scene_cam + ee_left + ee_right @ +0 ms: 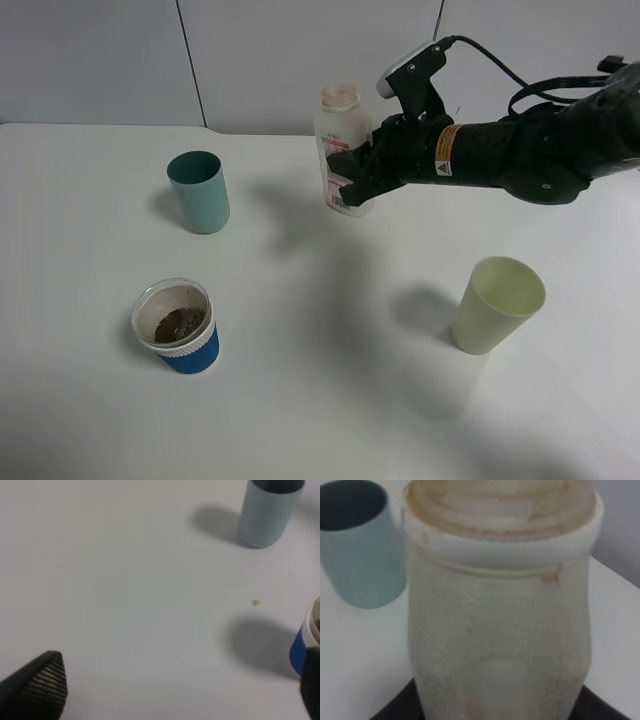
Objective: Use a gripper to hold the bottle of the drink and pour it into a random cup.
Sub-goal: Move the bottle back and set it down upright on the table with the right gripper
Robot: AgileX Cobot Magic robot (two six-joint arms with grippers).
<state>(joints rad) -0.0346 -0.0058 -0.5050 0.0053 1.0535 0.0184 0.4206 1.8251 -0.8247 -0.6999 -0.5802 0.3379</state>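
1. Nearest the high camera, at the front left of the white table (320, 420), stands the blue cup (178, 338). It is upright, with a white ribbed band and a clear rim. Inside lies a brown patch on its floor, and the walls are smeared brown.
2. Behind the blue cup and well apart from it, the teal tumbler (199, 191) stands upright. Its inside is dark, and I cannot tell whether anything is in it.
3. On the right side, the pale yellow-green cup (497, 304) stands upright, and what shows of its inside looks plain and pale.
4. At the back middle is the bottle (343, 150), upright and uncapped, with its mouth open to the top.
5. The right gripper (358, 172) is clamped around the bottle's lower body, over the white-and-red label. Whether the base rests on the table cannot be told.
6. Close up in the right wrist view, the bottle (500, 630) has cloudy, pale walls with a brownish tinge around the neck. No liquid level can be made out.
7. The left gripper (175, 687) hangs over bare table with its jaws spread wide and nothing between them. The blue cup is well away from the fingers.
8. A small brownish speck (255, 602) lies on the table between the two cups.
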